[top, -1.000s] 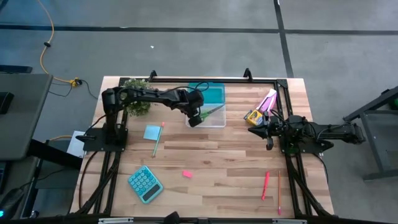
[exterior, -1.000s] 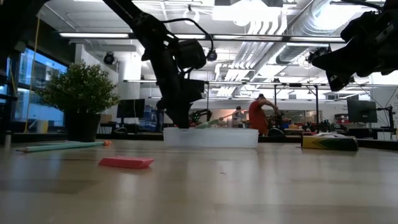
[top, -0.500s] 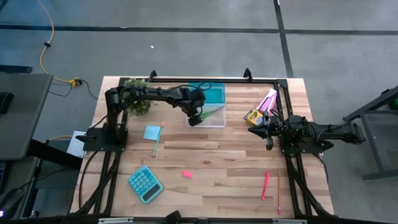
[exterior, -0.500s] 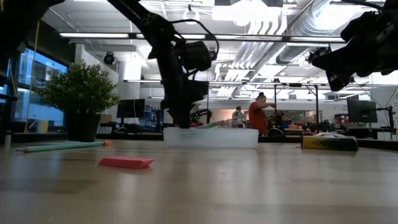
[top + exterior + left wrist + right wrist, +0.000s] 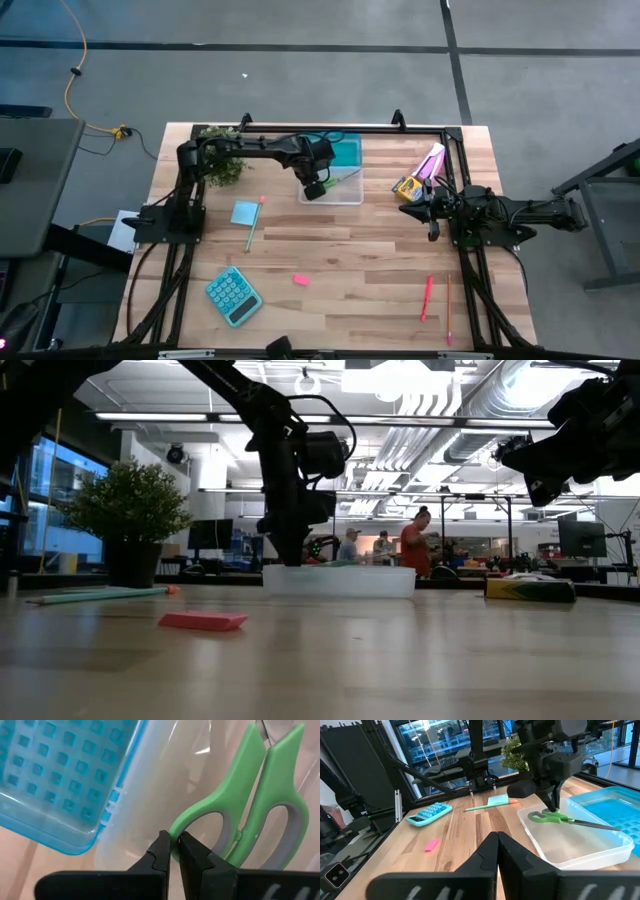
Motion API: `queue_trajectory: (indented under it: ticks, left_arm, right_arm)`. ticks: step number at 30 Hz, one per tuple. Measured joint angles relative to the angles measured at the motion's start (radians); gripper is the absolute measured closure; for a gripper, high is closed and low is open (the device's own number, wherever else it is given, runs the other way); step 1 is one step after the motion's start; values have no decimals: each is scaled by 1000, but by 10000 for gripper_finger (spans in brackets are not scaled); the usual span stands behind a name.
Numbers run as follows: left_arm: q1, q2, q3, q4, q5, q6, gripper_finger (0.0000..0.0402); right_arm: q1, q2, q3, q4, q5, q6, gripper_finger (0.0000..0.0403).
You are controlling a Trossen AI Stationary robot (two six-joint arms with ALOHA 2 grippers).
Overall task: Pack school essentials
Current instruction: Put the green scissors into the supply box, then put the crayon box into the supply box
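The green-handled scissors [image 5: 340, 178] are in the clear tray [image 5: 350, 196] at the table's far middle, next to its teal lid [image 5: 343, 150]. My left gripper [image 5: 314, 190] stands over the tray's left end, shut on the scissors. My right gripper [image 5: 420, 208] hovers shut above the table's right side, beside the yellow crayon box [image 5: 406, 187]. Flat on the table lie the light-blue note pad [image 5: 244, 212], teal pen [image 5: 250, 230], pink eraser [image 5: 301, 280], pink-red pen [image 5: 427, 297] and thin pencil [image 5: 449, 312]. My left gripper [image 5: 174, 851] pinches the rim of one green handle loop [image 5: 176, 831], one finger inside the loop and one outside. The fingers [image 5: 551, 802] come from above, pointing down. The scissors [image 5: 555, 817] sit about level, near the height of the tray's rim, blades pointing toward the table's right.
A teal calculator [image 5: 233, 295] lies near the front left. A pink-and-white packet [image 5: 432, 160] sits behind the crayon box. A potted plant [image 5: 220, 160] stands at the far left. Bare wood stretches across the table's middle and front. People move in the room beyond.
My left gripper has stayed at about the same height over the tray. The scissors it holds have tipped from slanting up above the tray's rim to nearly level near the rim's height. The gripper has stayed shut on them.
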Motion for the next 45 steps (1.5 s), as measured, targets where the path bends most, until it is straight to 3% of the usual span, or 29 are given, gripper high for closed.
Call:
queue_trajectory:
  ticks: [30, 45]
  left_arm:
    - [1, 61, 2, -21, 19, 8, 392]
    - [1, 64, 55, -18, -20, 24, 293]
  right_arm:
    - [0, 0, 0, 0, 0, 0, 403]
    - [0, 0, 0, 0, 0, 0, 403]
